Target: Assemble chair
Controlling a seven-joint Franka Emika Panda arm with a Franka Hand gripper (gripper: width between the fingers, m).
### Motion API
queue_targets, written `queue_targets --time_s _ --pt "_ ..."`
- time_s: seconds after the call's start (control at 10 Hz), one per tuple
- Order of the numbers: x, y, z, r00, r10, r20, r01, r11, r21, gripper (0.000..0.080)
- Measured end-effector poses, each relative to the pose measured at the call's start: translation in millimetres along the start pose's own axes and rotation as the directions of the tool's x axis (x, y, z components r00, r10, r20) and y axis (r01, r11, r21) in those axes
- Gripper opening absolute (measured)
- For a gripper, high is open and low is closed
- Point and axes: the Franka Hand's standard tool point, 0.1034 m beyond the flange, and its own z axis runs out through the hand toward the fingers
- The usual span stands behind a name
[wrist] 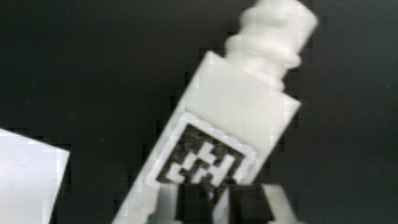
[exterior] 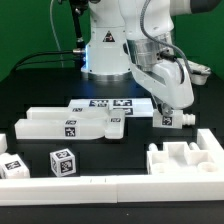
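Reading this as early in the build: no two pieces of the chair are showing as joined, and everything white and tagged is lying loose on the desk (exterior: 30, 95). The pincer (exterior: 166, 117) is sitting low at the exterior view's right end of the marker board (exterior: 105, 104), just beside it, with the jaws pinched fully together. Wrist view is showing the pincer (wrist: 217, 205) with its fingers (wrist: 187, 205) side by side over the tagged end of a leg piece (wrist: 231, 110), whose knobby peg end is pointing away from the wrist. That same leg piece (exterior: 178, 121) is resting at desk level right at the fingertips. Jaws that tight are making me doubt a real hold, so I'm judging it as touching or pressing the leg. I can't tell for sure whether it is gripping. On the near side of the marker board, a long flat piece (exterior: 60, 124) is lying just beside it. Further toward the camera from the marker board, a tagged block (exterior: 62, 160) is standing alone, and a second block (exterior: 10, 165) is getting cut off at the exterior view's left edge. A white notched wall (exterior: 185, 158) is running along the near edge, well apart from the marker board. Remaining, by my judgement: basically all of it, meaning securing this leg, then making every joint of seat, legs and back.
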Motion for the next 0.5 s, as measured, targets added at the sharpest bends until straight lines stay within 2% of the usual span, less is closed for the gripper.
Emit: queue_targets --time_s 0.5 --pt "-0.3 -2.3 -1.5 1.0 -0.006 -0.003 0.006 1.0 0.006 0.0008"
